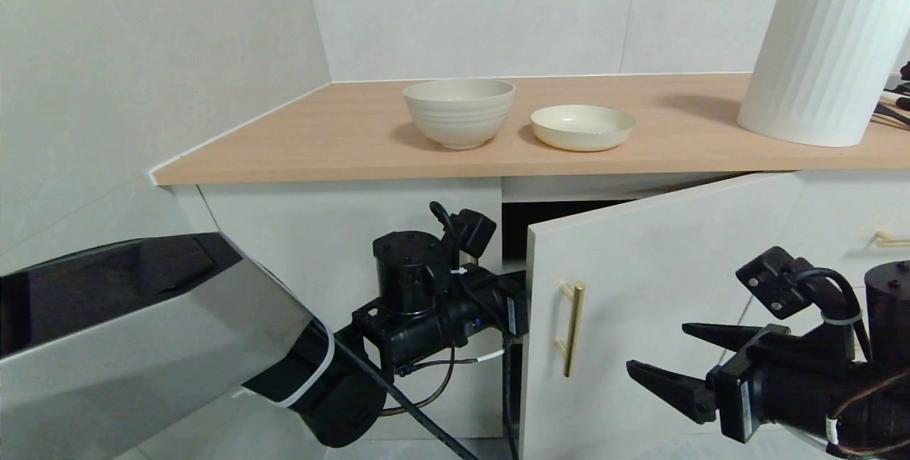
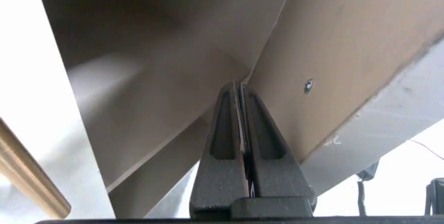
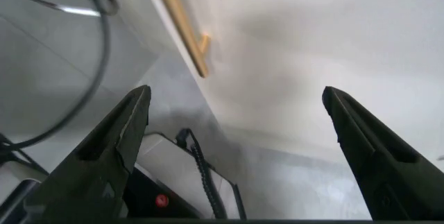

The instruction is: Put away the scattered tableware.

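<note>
A cream bowl [image 1: 459, 111] with ridges on its side sits on the wooden desk [image 1: 320, 140], out in the middle and near the front edge. Just beside it, toward the robot's right, sits a flat cream dish [image 1: 582, 126]. The two are close but do not touch. Both stand the right way up. Farther to the right on the desk stands a tall white ribbed container [image 1: 817, 55], well apart from the dish.

Under the desk there are white cabinets. One cabinet door [image 1: 654, 289] hangs partly open, and the inside looks dark. A gold handle [image 1: 573, 328] stands upright on the door near its free edge.

The left claw [image 2: 239, 89] is pinched tight, with its two fingers [image 2: 223, 130] pressed together and nothing between them. It points into the gap at the door's edge, and its tips seem to be just inside the cabinet, though the door hides that spot from the head view.

The right claw [image 1: 657, 348] is spread wide and holds nothing. It hangs low in front of the open door, to the right of the gold handle, with its tips pointing toward the handle.
</note>
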